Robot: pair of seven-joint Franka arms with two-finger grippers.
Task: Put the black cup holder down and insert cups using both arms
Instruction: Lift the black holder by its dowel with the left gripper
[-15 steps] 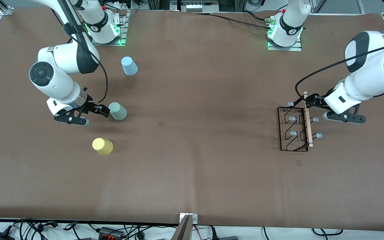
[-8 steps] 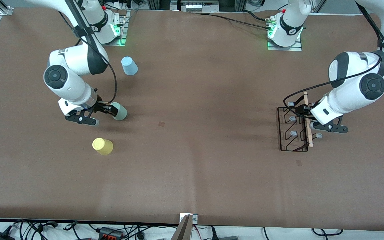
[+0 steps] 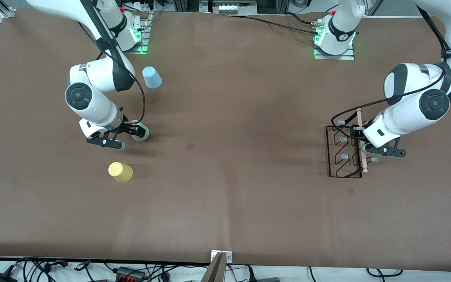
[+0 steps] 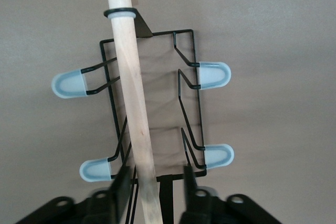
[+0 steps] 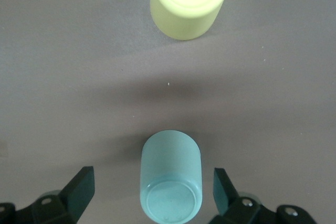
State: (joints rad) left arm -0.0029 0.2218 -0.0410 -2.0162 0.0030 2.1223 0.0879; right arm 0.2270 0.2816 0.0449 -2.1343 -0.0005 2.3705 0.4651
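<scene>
Left pincer (image 4: 155, 192) spread around the black cup holder's (image 3: 345, 150) wooden rod; right pincer (image 5: 152, 192) wide around the upside-down mint cup (image 5: 170, 177).

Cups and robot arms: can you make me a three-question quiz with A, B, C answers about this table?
1. Which cup is nearest the front camera?
A. light blue
B. yellow
C. mint green

2. How many cups are on the table?
A. two
B. three
C. five

3. The right gripper's fingers are:
A. open on either side of the mint cup
B. shut on the yellow cup
C. shut on the rack

Answers:
1 B: the yellow cup lies lowest in the front view.
2 B: yellow, mint green cup and light blue cup.
3 A: the right gripper shows a gap on each side.
</scene>
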